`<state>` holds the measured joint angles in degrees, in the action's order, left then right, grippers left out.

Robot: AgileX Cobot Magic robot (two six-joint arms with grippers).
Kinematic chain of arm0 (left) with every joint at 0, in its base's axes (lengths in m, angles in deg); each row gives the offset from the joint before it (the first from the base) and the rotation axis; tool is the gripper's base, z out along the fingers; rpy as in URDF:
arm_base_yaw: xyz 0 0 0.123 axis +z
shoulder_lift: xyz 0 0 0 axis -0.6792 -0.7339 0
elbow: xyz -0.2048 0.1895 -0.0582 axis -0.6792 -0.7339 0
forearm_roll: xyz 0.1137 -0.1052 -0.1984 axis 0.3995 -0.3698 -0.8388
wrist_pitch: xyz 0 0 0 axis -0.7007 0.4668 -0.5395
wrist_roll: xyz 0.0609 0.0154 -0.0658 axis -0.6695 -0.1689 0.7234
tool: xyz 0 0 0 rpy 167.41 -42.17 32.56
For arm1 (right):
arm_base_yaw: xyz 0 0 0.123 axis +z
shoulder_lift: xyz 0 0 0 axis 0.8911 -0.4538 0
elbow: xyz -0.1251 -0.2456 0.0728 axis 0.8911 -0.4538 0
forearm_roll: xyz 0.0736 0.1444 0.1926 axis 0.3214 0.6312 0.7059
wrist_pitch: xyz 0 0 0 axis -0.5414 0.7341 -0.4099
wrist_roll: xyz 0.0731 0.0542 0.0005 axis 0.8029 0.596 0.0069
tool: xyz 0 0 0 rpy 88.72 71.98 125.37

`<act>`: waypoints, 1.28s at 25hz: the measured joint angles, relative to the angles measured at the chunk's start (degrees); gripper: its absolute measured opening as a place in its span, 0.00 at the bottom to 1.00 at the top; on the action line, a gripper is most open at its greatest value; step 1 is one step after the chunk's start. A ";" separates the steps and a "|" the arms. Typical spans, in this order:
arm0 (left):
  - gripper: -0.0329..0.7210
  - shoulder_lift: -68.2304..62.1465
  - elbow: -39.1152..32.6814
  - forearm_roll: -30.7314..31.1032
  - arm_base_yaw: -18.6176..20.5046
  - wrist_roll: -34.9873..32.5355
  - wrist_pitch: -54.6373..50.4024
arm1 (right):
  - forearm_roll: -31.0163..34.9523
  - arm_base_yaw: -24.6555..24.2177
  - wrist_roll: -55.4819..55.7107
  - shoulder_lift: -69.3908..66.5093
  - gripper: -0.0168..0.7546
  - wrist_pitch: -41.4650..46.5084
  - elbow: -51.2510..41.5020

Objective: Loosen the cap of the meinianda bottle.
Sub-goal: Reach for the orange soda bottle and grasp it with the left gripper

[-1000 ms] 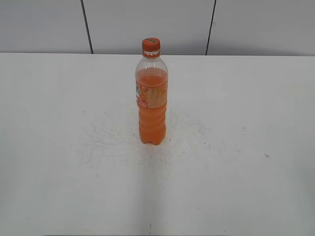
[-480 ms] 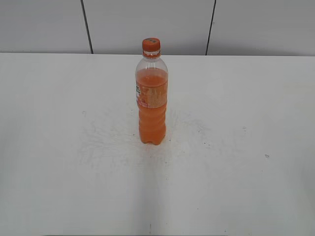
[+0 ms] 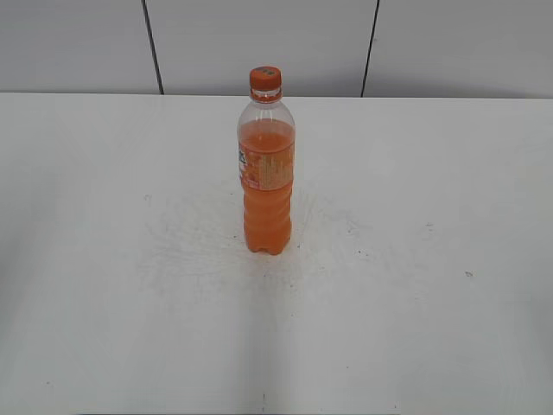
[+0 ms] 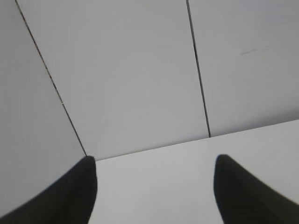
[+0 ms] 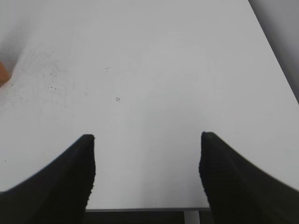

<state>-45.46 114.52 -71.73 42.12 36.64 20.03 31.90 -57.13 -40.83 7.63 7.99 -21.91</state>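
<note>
The meinianda bottle [image 3: 266,181] stands upright at the middle of the white table [image 3: 432,216], with orange drink, a label band and a ribbed lower body. The orange cap [image 3: 265,79] sits on its neck. No gripper shows in the exterior view. My left gripper [image 4: 154,163] is open and empty, facing the table's far edge and the wall. My right gripper [image 5: 147,140] is open and empty above the table's near edge. An orange sliver of the bottle [image 5: 3,73] shows at the left edge of the right wrist view.
Grey wall panels [image 3: 259,43] with dark seams stand behind the table. The table top carries dark scuff marks [image 3: 199,251] around the bottle. The table's right edge [image 5: 275,60] and front edge [image 5: 145,208] show in the right wrist view.
</note>
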 joint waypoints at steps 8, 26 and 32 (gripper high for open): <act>0.62 -14.20 0.00 -4.25 0.00 0.00 11.72 | 0.00 0.00 0.00 0.00 0.70 0.00 0.00; 0.61 -40.84 0.00 -5.03 0.00 0.00 36.30 | 0.00 0.00 0.00 0.00 0.70 0.00 0.00; 0.61 -43.48 0.00 -5.03 0.00 0.00 36.50 | 0.00 0.00 0.00 0.00 0.70 0.00 0.00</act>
<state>-88.94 114.52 -76.76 42.12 36.64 56.53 31.90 -57.13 -40.83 7.63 7.99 -21.91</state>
